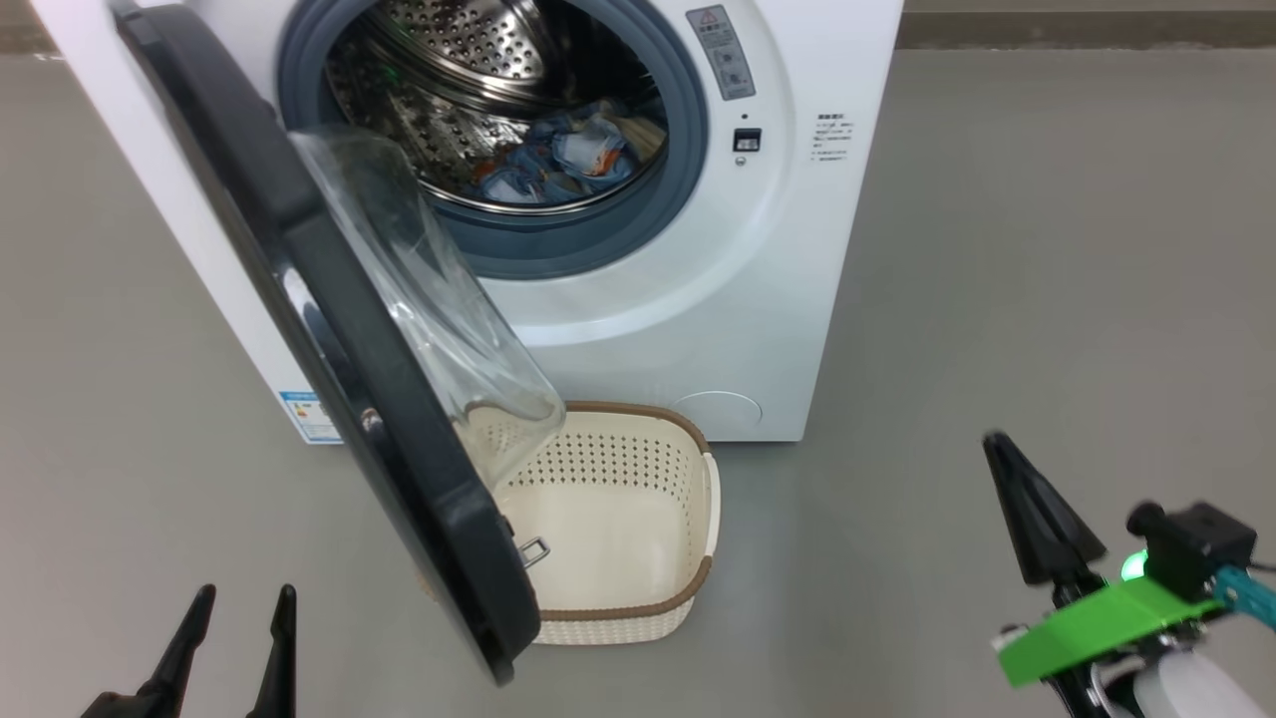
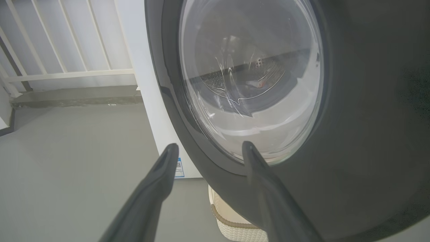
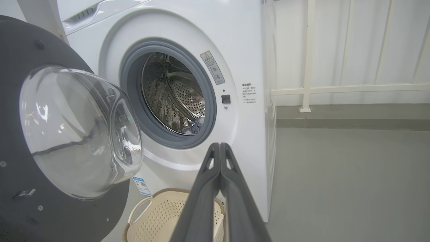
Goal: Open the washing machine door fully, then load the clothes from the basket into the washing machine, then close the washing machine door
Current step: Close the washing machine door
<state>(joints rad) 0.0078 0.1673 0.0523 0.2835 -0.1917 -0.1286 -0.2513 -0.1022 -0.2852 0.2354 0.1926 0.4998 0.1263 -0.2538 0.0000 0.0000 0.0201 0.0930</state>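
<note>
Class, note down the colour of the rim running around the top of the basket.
Brown, on the cream perforated basket; head view shows it best.

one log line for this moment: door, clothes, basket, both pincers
washing machine door: open, over basket | clothes: in drum | basket: looks empty | left pincer: open, by door | right pincer: shut, empty | next: close door

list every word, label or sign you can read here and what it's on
No text can be quoted; all of it is too small or blurred.
Grey sticker beside the drum opening of the washing machine: a warning triangle sign on top, print below unreadable.
Printed block on the white front, right of that sticker: a few short lines, too small to read.
Blue label at the front's lower corner: too blurred to read.
</note>
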